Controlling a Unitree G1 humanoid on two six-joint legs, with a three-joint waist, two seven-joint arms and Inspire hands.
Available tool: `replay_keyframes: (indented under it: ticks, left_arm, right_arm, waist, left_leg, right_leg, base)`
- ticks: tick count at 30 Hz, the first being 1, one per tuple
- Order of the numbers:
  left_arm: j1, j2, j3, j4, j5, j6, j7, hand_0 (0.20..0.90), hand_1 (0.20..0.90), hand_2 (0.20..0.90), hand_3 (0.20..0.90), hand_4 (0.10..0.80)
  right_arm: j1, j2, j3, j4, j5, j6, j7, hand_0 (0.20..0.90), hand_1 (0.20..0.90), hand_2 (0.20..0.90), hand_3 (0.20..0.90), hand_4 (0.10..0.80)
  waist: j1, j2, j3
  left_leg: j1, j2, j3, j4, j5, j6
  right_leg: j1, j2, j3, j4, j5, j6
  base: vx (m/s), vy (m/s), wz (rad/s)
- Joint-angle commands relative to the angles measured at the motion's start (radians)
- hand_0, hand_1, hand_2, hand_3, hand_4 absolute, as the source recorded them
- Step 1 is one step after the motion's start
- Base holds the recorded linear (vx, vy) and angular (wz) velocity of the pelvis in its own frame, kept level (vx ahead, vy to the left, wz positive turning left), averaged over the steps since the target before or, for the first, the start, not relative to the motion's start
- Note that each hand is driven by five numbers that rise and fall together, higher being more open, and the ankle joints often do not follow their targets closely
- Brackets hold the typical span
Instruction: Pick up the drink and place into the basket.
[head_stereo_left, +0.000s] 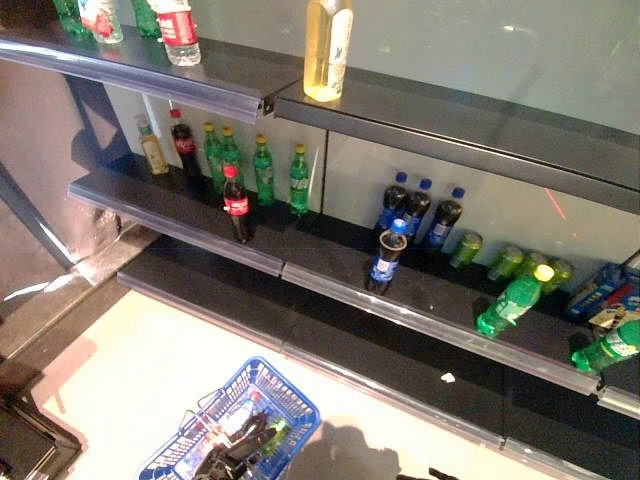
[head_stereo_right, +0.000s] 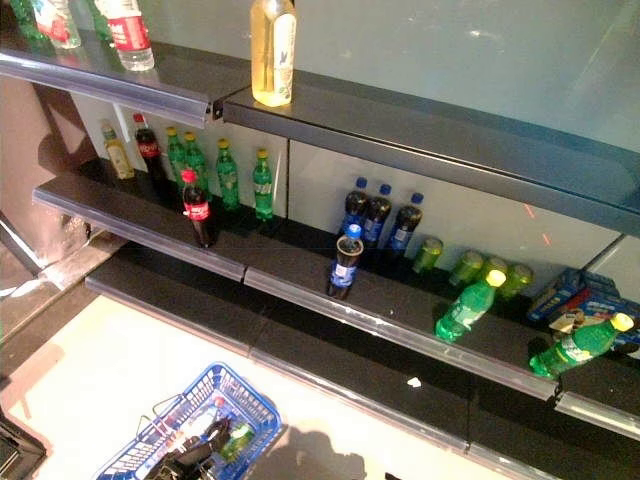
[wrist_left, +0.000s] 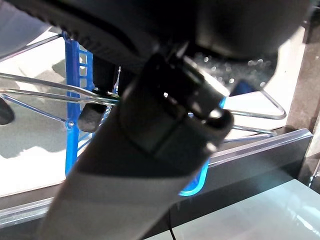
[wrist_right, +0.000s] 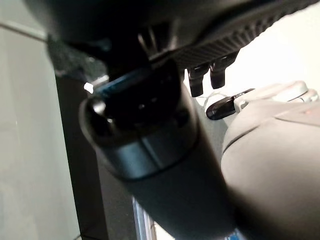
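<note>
Left robot hand grasps blue basket handle; right robot hand grip unreadable. Bottle labels illegible.

- The top shelf carried a tall yellow bottle
- The middle shelf carried a cola bottle, green bottles, dark blue-capped bottles and green cans
- The floor carried the blue basket
</note>
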Motion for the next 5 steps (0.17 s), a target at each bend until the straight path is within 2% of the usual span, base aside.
replay_keyframes:
  ticks: [1, 5]
  left_arm:
    - [-0.002, 0.038, -0.024, 0.012, 0.086, -0.062, -0.044, 0.300, 0.300, 0.300, 0.200, 0.100]
    - [-0.006, 0.037, -0.060, 0.014, 0.136, -0.044, -0.045, 0.300, 0.300, 0.300, 0.200, 0.100]
  right_arm:
    - [-0.041, 0.008, -0.025, 0.072, 0.014, -0.003, 0.040, 0.900, 0.900, 0.900, 0.900, 0.800]
    - [-0.041, 0.008, -0.044, 0.097, 0.004, 0.017, 0.033, 0.900, 0.900, 0.900, 0.900, 0.800]
  waist:
    - [0.035, 0.026, 0.012]
    - [0.025, 0.037, 0.007]
  left_leg:
    - [-0.036, 0.041, -0.004, -0.001, 0.015, -0.013]
    - [-0.033, 0.041, 0.005, -0.001, 0.009, -0.012]
  right_leg:
    - [-0.014, -0.077, -0.016, 0.044, 0.028, 0.039]
    - [-0.016, -0.078, -0.011, 0.037, 0.031, 0.041]
  base:
    - [0.000, 0.000, 0.00]
    - [0.000, 0.000, 0.00]
